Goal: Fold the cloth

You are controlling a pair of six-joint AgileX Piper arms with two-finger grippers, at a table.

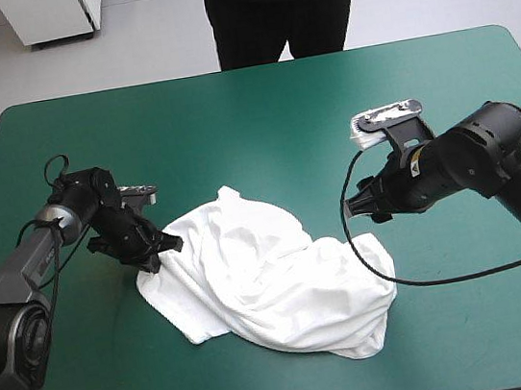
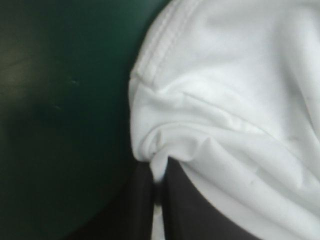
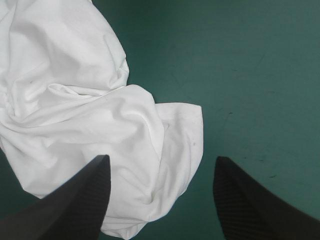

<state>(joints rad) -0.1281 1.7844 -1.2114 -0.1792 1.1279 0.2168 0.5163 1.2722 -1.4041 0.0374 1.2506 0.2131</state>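
Now L gripper pinches crumpled T-shirt edge; R gripper wide open beside it.

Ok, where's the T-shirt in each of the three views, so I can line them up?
High view: T-shirt heaped mid-table, between left gripper and right gripper.
Left wrist view: ahead of the gripper, an edge pinched between its fingers.
Right wrist view: ahead of the open gripper, reaching in between its fingers.
Shared landmark: the teal-green cover beside the shirt.
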